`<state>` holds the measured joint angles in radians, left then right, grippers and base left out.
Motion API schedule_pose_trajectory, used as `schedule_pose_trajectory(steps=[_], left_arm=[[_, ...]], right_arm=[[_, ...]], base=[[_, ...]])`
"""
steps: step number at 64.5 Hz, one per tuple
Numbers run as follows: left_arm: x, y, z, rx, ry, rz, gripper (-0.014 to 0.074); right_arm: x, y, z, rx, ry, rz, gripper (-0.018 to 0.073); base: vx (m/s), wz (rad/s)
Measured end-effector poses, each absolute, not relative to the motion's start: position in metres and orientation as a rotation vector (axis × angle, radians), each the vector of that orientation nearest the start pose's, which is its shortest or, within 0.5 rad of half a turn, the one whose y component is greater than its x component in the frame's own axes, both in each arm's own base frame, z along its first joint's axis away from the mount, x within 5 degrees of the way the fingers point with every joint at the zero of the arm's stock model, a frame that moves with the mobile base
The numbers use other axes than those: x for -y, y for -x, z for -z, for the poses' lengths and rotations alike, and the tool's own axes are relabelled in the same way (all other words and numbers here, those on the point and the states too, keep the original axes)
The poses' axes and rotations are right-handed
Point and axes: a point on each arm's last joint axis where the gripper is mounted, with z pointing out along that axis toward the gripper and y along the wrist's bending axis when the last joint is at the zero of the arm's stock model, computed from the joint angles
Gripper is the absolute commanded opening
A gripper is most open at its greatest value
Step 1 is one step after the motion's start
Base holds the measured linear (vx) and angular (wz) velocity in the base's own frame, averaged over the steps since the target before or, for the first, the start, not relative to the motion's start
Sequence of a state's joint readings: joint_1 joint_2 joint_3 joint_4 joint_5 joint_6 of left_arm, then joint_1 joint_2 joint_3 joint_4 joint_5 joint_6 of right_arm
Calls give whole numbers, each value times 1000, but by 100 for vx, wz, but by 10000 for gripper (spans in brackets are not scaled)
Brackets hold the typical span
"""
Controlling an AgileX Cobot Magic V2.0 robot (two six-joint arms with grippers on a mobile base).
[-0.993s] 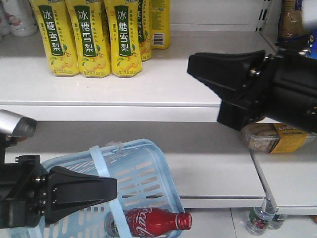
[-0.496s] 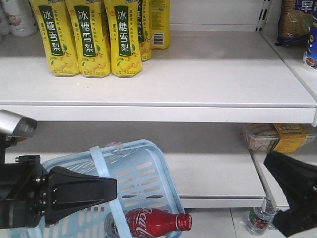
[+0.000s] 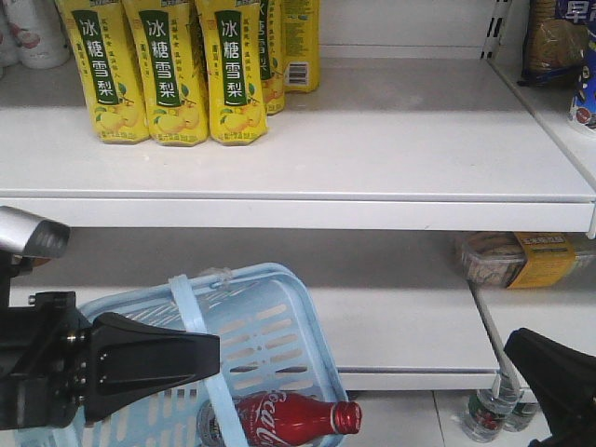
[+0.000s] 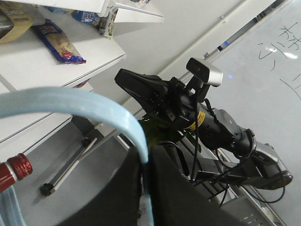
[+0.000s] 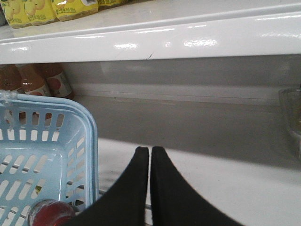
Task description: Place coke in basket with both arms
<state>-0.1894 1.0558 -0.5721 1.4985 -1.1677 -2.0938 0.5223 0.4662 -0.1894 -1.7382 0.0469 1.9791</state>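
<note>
The pale blue basket (image 3: 270,326) hangs tilted at the lower left. My left gripper (image 3: 212,356) is shut on its flat handle (image 4: 70,101), and the blue strap runs between the black fingers (image 4: 117,197). The coke (image 3: 284,417) lies on its side low in the basket, its red cap (image 3: 347,416) pointing right. The cap also shows in the left wrist view (image 4: 14,172), and part of the coke's body in the right wrist view (image 5: 49,213). My right gripper (image 5: 150,150) is shut on nothing, just right of the basket's rim (image 5: 91,141). It sits in the bottom right corner of the front view (image 3: 549,386).
Yellow drink bottles (image 3: 168,74) stand on the upper shelf (image 3: 372,158). A packaged food tray (image 3: 517,259) sits on the lower shelf at the right. Small bottles (image 3: 484,414) stand on the floor below. Peach-coloured bottles (image 5: 33,80) stand behind the basket.
My right arm has dropped from the upper shelf at the right down to the bottom right corner. The left gripper, basket and coke have not moved.
</note>
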Motion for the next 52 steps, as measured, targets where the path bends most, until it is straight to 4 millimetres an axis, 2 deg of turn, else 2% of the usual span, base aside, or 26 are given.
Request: schedule_pose_trajectory(steps=[41, 52], left_arm=[[114, -151, -304, -1922, -432, 1646, -6], [112, -162, -301, -1922, -349, 1515, -6]], right_arm=[[-49, -93, -242, -1768, 217, -514, -5], [-49, -93, -242, -1767, 217, -513, -5]], base=[[0, 0], [0, 0]])
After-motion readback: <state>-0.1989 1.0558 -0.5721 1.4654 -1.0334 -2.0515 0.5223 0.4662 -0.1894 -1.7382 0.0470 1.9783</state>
